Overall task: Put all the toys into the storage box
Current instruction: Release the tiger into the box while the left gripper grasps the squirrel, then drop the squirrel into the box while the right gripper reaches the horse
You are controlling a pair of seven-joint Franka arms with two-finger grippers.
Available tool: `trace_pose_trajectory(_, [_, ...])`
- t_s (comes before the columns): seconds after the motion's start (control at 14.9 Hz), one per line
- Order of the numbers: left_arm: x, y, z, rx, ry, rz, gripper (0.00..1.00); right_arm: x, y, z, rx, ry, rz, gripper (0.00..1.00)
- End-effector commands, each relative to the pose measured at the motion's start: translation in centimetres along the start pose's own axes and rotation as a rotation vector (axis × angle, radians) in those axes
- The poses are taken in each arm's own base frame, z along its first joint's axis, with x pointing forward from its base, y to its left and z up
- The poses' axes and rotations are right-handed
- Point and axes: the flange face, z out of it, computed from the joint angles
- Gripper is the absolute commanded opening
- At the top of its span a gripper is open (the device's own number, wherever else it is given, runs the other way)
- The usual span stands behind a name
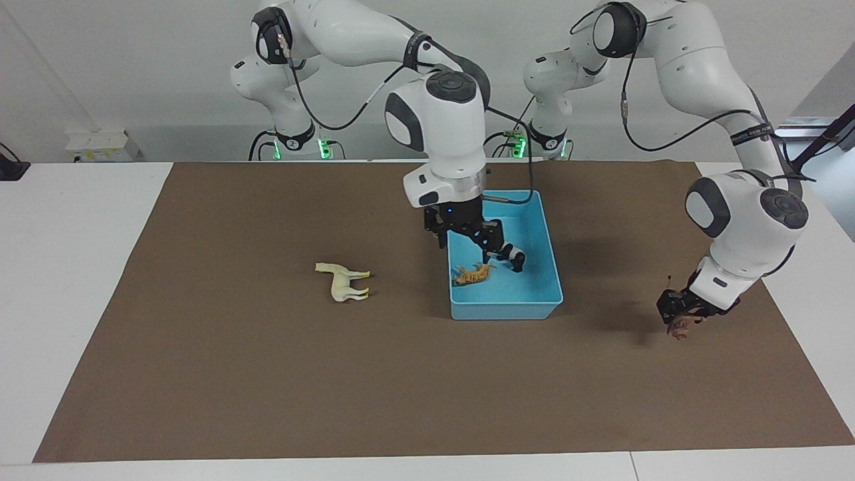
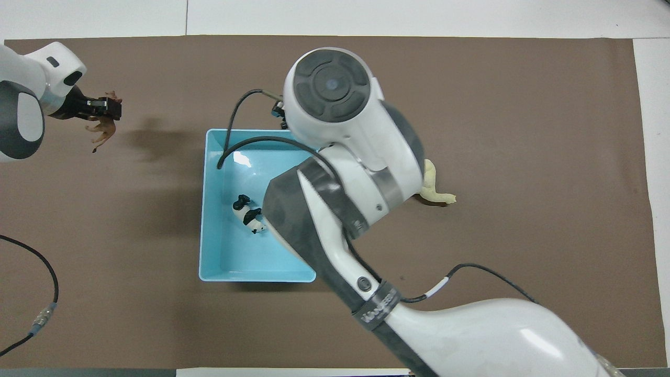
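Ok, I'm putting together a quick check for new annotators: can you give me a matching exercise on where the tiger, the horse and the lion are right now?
Things:
1. tiger
2. horse
3. lion

Places:
A. lying on the brown mat, outside the storage box
B. held in the left pincer
C. lying in the storage box, beside the panda

Pairs: 1-C, 2-A, 3-B
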Motion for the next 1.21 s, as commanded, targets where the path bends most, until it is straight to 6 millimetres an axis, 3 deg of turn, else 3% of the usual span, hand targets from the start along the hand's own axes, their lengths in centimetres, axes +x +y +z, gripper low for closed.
trace_pose_trajectory(0.0, [-3.2,9.6,-6.6,-0.011,-0.072,-0.144,0.0,6.7,8.4,-0.1,-0.064,-0.039,-0.22,1.0])
trace_pose_trajectory(0.13, [-6.1,17.3,-8.7,0.008,-0.101,-0.257,0.0,9.7,12.7,1.1,-0.088,-0.069,-0.315,1.0])
trace_pose_trajectory(0.27, [-10.6,24.3,-7.0,0.041,-0.138,-0.307,0.0,9.9,16.0,3.5,-0.103,-0.106,-0.413,1.0])
trace_pose_trajectory(0.34, [-12.2,25.5,-6.0,0.043,-0.132,-0.319,0.0,9.5,16.9,4.8,-0.085,-0.086,-0.483,1.0])
trace_pose_trajectory(0.47, [-14.7,25.6,-3.4,0.029,-0.099,-0.311,0.09,7.7,19.3,7.7,-0.072,-0.068,-0.5,1.0])
trace_pose_trajectory(0.54, [-15.5,25.3,-2.3,0.023,-0.089,-0.312,0.27,6.6,19.7,8.9,-0.064,-0.059,-0.511,1.0])
trace_pose_trajectory(0.6, [-16.2,25.0,-1.7,0.019,-0.079,-0.311,0.68,6.0,20.8,9.8,-0.061,-0.054,-0.521,1.0])
trace_pose_trajectory(0.67, [-16.3,25.2,-1.9,0.02,-0.08,-0.311,1.0,5.4,21.3,10.6,-0.062,-0.06,-0.568,1.0])
trace_pose_trajectory(1.07, [-14.9,25.5,-6.9,0.022,-0.075,-0.303,1.0,3.3,22.7,14.4,-0.059,-0.051,-0.654,1.0])
trace_pose_trajectory(1.14, [-14.5,24.9,-8.6,0.02,-0.064,-0.307,1.0,3.3,22.8,15.3,-0.065,-0.05,-0.663,1.0])
